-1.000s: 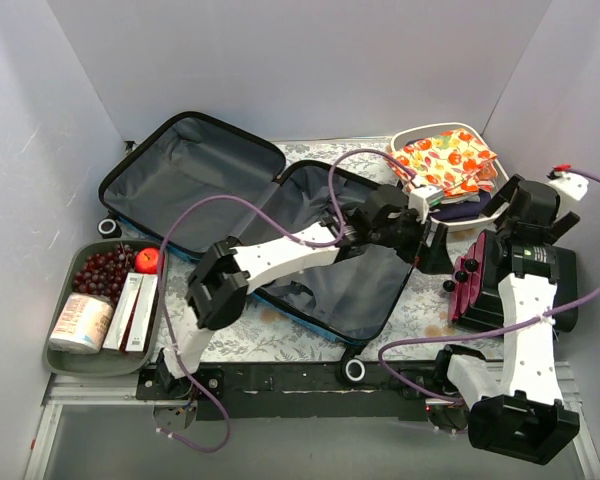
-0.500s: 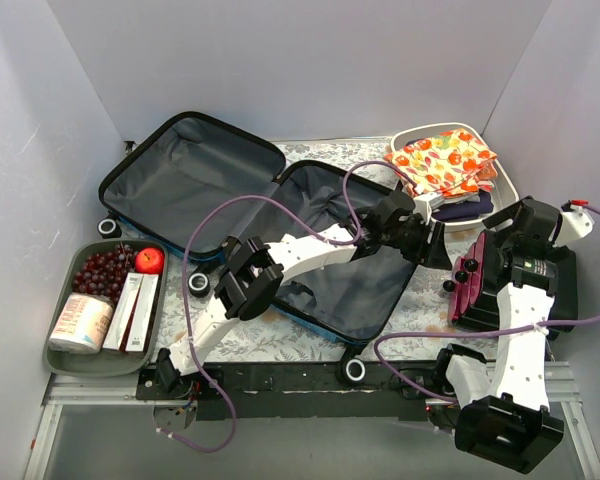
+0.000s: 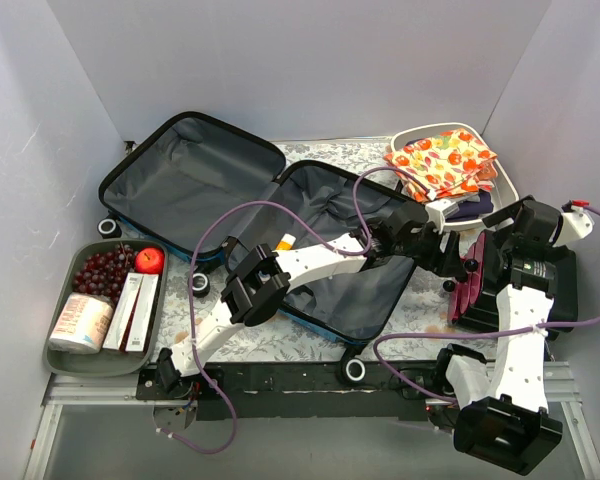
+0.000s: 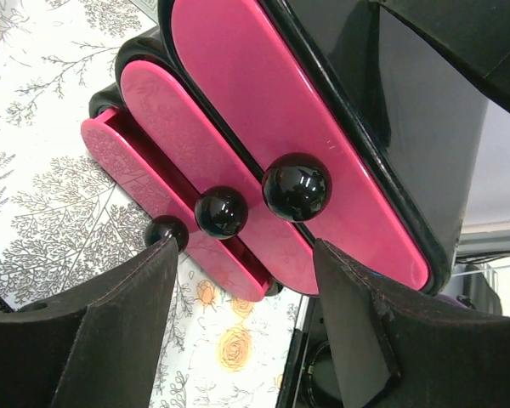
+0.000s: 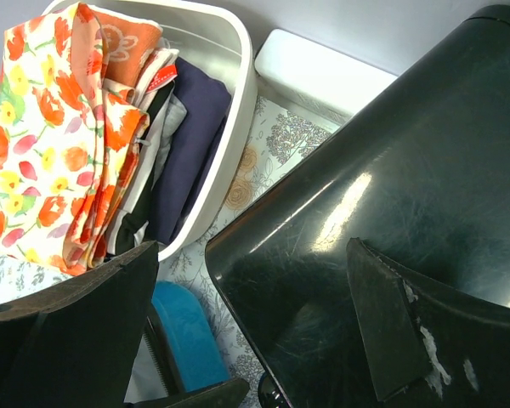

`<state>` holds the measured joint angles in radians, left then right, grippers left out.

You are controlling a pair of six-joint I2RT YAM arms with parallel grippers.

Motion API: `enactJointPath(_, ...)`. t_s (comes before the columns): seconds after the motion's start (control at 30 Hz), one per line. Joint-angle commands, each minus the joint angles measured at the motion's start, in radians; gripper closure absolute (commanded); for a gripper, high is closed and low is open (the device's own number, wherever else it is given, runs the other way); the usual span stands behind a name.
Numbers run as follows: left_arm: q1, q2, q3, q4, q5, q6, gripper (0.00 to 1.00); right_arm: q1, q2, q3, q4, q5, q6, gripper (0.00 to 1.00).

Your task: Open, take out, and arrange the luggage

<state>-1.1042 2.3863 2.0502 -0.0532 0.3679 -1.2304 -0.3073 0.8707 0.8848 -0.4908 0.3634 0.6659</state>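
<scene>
Gaping — left end effector [image 4: 245, 251] at pink trays [image 4: 238, 110]; right end effector [image 5: 253, 251] over black case [image 5: 391, 153].

Grey tray [image 3: 80, 362] holds grapes [image 3: 102, 268], a red apple [image 3: 148, 261]; white tub [image 5: 245, 100] holds floral cloth [image 5: 47, 144].

**Laboratory robot cell.** Plain white panel walls [image 3: 280, 60] enclosed a floral-patterned tabletop [image 3: 270, 340]; two white robot arms [image 3: 310, 258], trailing purple cables [image 3: 212, 228], stood on a black metal rail [image 3: 280, 380] at its near edge.
</scene>
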Motion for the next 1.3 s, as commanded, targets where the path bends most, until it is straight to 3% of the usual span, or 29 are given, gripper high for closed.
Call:
enactJointPath(0.0, -0.005, 0.025, 0.001, -0.065, -0.052, 0.080, 0.36, -0.004, -0.013, -0.023, 0.009, -0.009, 0.000, 0.02)
enactJointPath(0.17, -0.037, 0.034, -0.005, -0.076, -0.014, 0.187, 0.38, -0.006, -0.019, -0.024, 0.018, -0.011, -0.005, 0.02)
enactJointPath(0.57, -0.075, 0.085, 0.044, -0.077, -0.162, 0.402, 0.44, -0.004, -0.013, -0.017, 0.026, -0.044, -0.014, 0.02)
enactJointPath(1.27, -0.074, -0.012, 0.005, 0.047, -0.093, 0.473, 0.46, -0.004, -0.018, -0.017, 0.043, -0.041, -0.029, 0.02)
